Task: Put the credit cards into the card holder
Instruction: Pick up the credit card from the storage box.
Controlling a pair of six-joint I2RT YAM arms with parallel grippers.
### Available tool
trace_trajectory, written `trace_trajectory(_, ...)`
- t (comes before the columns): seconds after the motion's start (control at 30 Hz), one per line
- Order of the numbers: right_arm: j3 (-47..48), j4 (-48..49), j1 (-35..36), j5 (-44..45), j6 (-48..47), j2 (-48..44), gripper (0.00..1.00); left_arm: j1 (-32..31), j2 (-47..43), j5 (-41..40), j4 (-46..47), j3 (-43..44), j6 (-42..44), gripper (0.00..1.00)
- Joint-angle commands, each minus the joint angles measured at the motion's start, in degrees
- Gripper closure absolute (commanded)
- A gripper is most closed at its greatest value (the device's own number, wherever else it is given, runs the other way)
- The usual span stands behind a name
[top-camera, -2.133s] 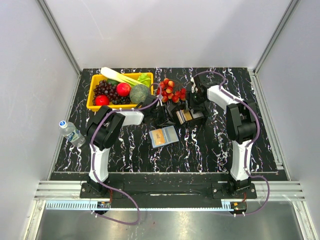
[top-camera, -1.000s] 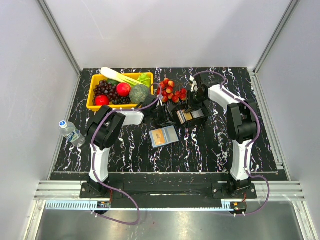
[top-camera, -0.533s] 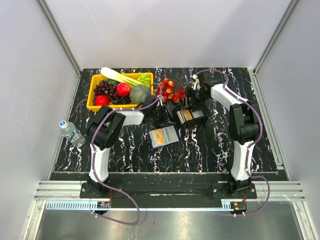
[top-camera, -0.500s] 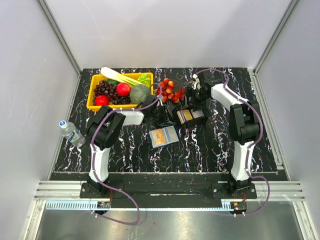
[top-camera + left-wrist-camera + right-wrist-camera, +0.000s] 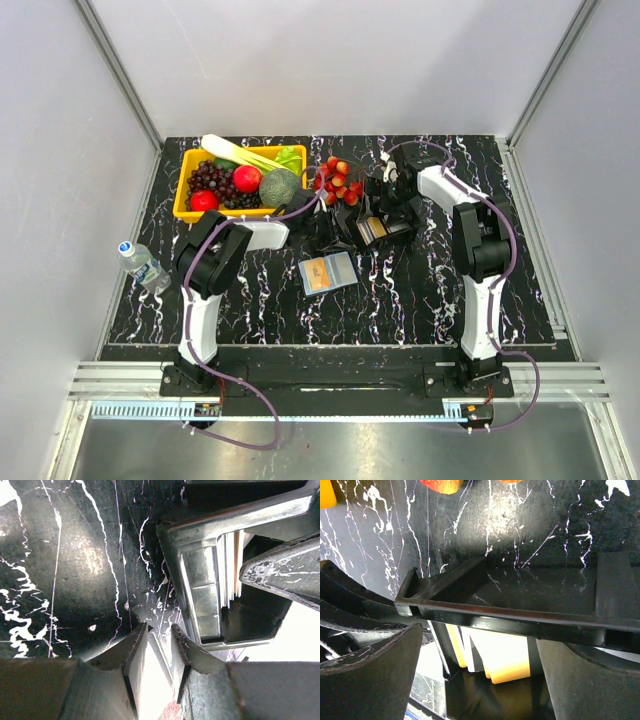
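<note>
Black marbled tabletop (image 5: 420, 290). The card holder (image 5: 328, 271) lies open and flat near the middle, light-blue inside up, with one orange card (image 5: 317, 274) resting on its left half.

- Just behind it, toward the rear, sits a black tray (image 5: 402, 236) (image 5: 200, 580) (image 5: 495, 612). The rest of the credit cards (image 5: 371, 231) (image 5: 229, 565) (image 5: 500, 662) stand on edge in it, packed together.
- Right gripper (image 5: 386, 205) (image 5: 480, 640) hangs over the tray's rear side. Its jaws are spread wide; the tray's wall crosses between them and the cards are visible below. Nothing is pinched.
- Left gripper (image 5: 322, 228) (image 5: 159, 629) is low at the tray's left side. Its fingers (image 5: 135, 645) are drawn nearly together, with a thin dark strip in the narrow gap. Cannot tell whether that is the tray's edge or whether it is gripped.
- Yellow basket (image 5: 190, 212) of fruit and vegetables is at the rear-left corner, with loose strawberries (image 5: 342, 182) just to its right, behind the tray.
- Water bottle (image 5: 140, 263) stands at the left edge.
</note>
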Motion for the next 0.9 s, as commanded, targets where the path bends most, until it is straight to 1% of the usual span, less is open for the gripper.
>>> trace_trajectory(0.0, -0.78, -0.62, 1.14, -3.14, 0.18, 1.80, 0.01, 0.15, 0.99, 0.70, 2.12, 2.04, 0.58, 0.71)
trace_trajectory(0.17, -1.65, -0.09, 3.08, -6.57, 0.09, 1.89, 0.01, 0.06, 1.16, 0.79, 2.55, 1.87, 0.05, 0.71)
trace_trajectory(0.4, -3.06, 1.75, 4.31, -14.21, 1.85, 0.23, 0.01, 0.06, 0.99, 0.79, 2.56, 2.04, 0.05, 0.71)
trace_trajectory(0.5, -3.59, 2.63, 4.31, -13.69, 2.90, -0.74, 0.01, 0.06, 0.90, 0.44, 2.64, 1.78, 0.05, 0.71)
trace_trajectory(0.57, -3.41, 2.63, 4.31, -15.88, 2.99, -1.44, 0.00, 0.06, 0.73, 0.44, 2.64, 1.69, -0.12, 0.72)
trace_trajectory(0.63, -3.41, 2.54, 4.31, -17.73, 3.26, -2.15, 0.06, 0.06, 0.55, 0.35, 2.64, 1.69, -0.04, 0.72)
trace_trajectory(0.73, -2.89, 1.14, 4.31, -17.13, 2.30, -2.50, 0.07, 0.06, 0.37, 0.08, 2.64, 1.69, -0.21, 0.71)
trace_trajectory(0.8, -1.84, -1.22, 4.40, -14.06, 1.24, -1.89, 0.07, 0.15, 0.11, 0.00, 2.73, 1.69, -0.30, 0.71)
trace_trajectory(0.87, -1.83, -1.94, 4.31, -13.52, 0.27, -1.62, 0.06, 0.06, 0.11, 0.00, 2.47, 1.95, -0.39, 0.72)
